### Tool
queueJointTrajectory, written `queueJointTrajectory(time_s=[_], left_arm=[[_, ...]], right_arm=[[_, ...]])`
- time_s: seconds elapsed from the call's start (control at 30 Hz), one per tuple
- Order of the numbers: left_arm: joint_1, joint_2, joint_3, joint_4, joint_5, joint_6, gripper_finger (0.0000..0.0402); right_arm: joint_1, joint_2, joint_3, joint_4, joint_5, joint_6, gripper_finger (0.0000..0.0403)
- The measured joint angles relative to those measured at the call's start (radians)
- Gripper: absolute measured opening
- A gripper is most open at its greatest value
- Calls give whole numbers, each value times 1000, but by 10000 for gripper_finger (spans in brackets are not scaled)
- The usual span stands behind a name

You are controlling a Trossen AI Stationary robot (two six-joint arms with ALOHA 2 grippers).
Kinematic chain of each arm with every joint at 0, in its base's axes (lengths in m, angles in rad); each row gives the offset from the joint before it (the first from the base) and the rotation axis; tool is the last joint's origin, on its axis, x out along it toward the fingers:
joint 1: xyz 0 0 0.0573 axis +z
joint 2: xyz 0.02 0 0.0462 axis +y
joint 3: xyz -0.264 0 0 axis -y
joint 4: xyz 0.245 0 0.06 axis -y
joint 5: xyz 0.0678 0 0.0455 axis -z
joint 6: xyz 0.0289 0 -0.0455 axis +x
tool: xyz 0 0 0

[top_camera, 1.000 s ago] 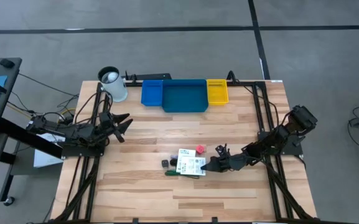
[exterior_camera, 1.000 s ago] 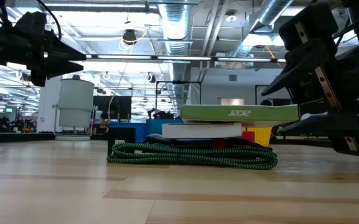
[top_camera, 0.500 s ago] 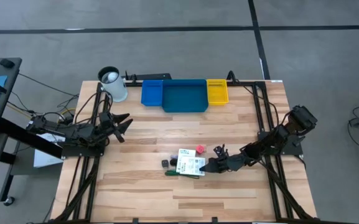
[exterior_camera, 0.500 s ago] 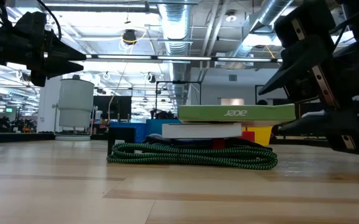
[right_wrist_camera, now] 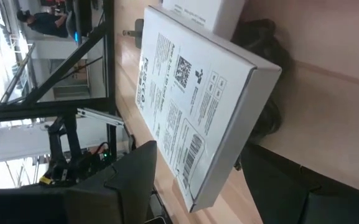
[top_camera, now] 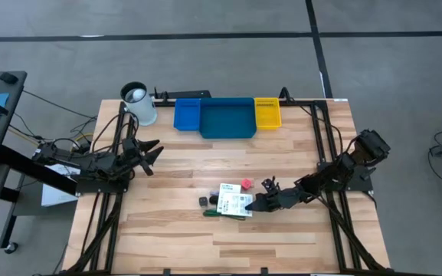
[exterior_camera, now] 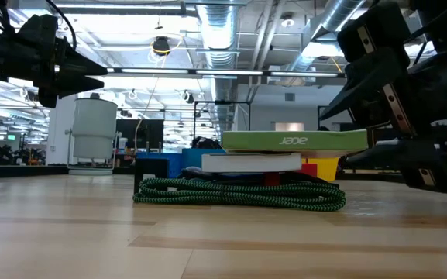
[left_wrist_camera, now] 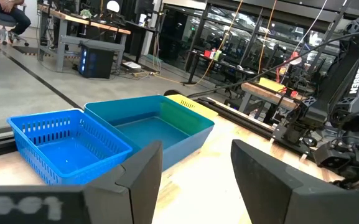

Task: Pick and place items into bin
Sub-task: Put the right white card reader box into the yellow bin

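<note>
The items lie in a small pile at the table's middle. A flat white box with green print (top_camera: 234, 199) and a green side (exterior_camera: 293, 140) rests on a smaller white box (exterior_camera: 250, 162), which lies on a coiled green cable (exterior_camera: 238, 194). A pink-red cube (top_camera: 246, 185) and a black block (top_camera: 204, 202) lie beside the pile. My right gripper (top_camera: 253, 205) is open and turned on its side at the flat box's right end. One finger (exterior_camera: 347, 101) stands above that end and the other (exterior_camera: 362, 159) below it. My left gripper (top_camera: 155, 149) waits open at the table's left. My right gripper comes at the flat box's right end (right_wrist_camera: 210, 180) from the table's right, slanting slightly down. Its fingers stand over the top face and under the bottom face. Whether either finger touches the box, I cannot tell. The box lies level on the pile.
Blue (top_camera: 187, 115), teal (top_camera: 227, 119) and yellow (top_camera: 267, 113) bins stand in a row at the table's far edge. A white cup (top_camera: 140, 103) stands at the far left corner. Bare wood lies between the pile and the bins.
The flat box has slid a little toward the table's left on top of the pile and stays level. My right gripper has edged after it, its fingers reaching slightly farther over the box's end.
</note>
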Motion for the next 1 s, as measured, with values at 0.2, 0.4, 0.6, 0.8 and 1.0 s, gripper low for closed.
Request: queueJointTrajectory(time_s=[0.2,0.4,0.6,0.8,1.0], left_arm=[[0,0,0,0,0,0,181],[0,0,0,0,0,0,181],[0,0,0,0,0,0,181],[0,0,0,0,0,0,181],[0,0,0,0,0,0,181]], right_arm=[[-2,0,0,0,-8,-7,189],[-2,0,0,0,-17,-20,135],[-2,0,0,2,-26,-26,86],[-1,0,0,2,-29,-34,61],[-1,0,0,2,-30,-35,59]])
